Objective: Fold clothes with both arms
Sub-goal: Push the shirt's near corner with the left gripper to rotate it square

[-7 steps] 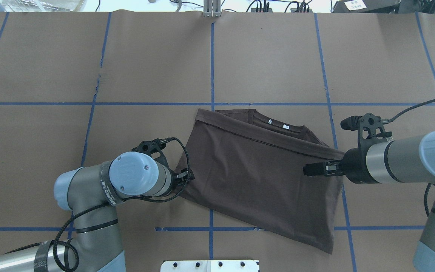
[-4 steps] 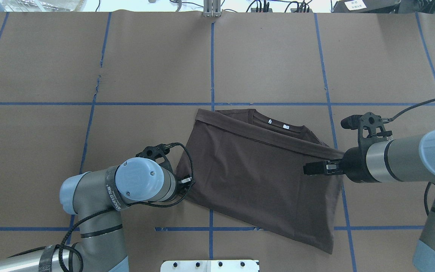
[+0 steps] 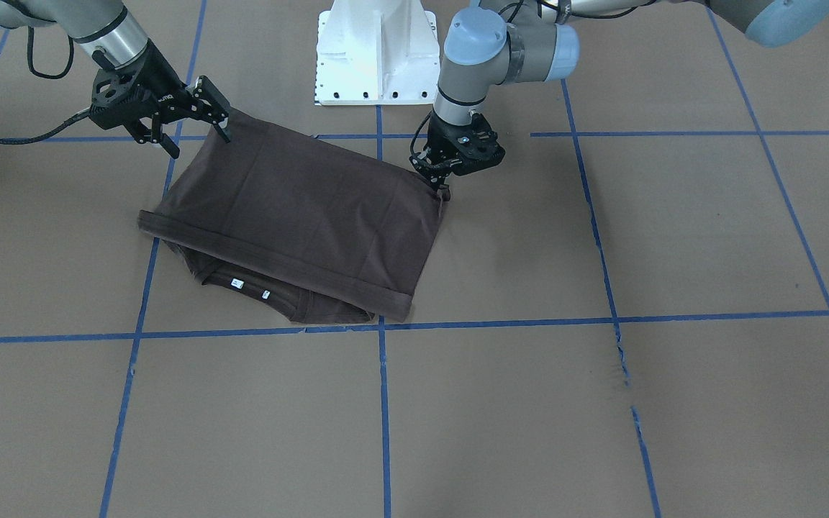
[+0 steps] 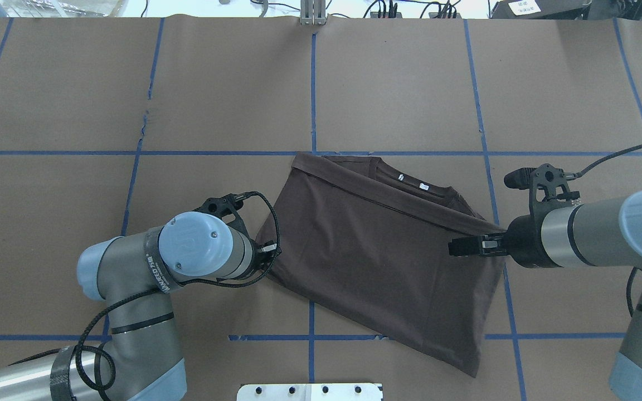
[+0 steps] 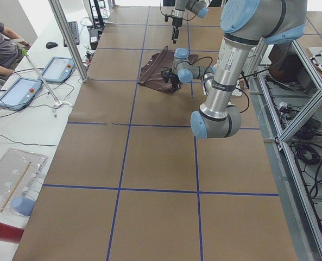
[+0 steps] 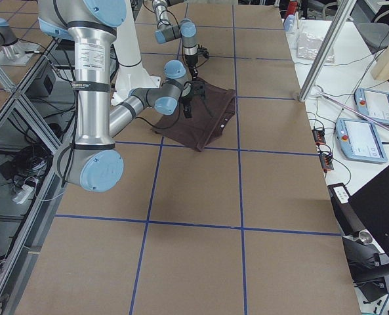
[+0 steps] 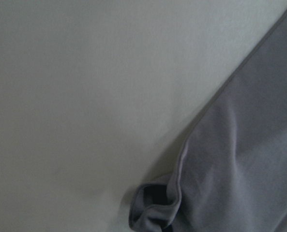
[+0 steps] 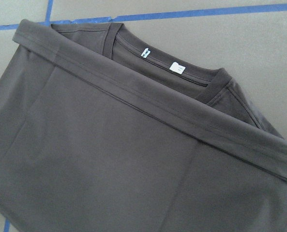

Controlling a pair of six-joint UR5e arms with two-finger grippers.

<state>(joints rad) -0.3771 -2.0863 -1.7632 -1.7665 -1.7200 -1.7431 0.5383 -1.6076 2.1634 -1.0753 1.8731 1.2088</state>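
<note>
I'm mid-fold: the shirt [image 4: 377,250] lies doubled between my grippers, hem edge just short of the collar [image 8: 172,77]. The left gripper [image 3: 437,180] pinches a corner; the right gripper [image 3: 195,119] stands wide at the opposite edge. Next I'd judge: let go, smooth, then fold crosswise.

Even, diffuse overhead light is covering the brown paper-covered worktop [image 4: 399,83] in all fixed views, casting only soft, short shadows. A faint pale sheen is showing on the paper right of the dark brown-grey knit T-shirt [image 3: 299,208] in the front-facing view. The far strip beyond the worktop is washing out white in the overhead view. The left wrist view is appearing dim, grey-tinted and soft-focused; the right wrist view is staying sharp, fabric ribbing resolving clearly.
</note>
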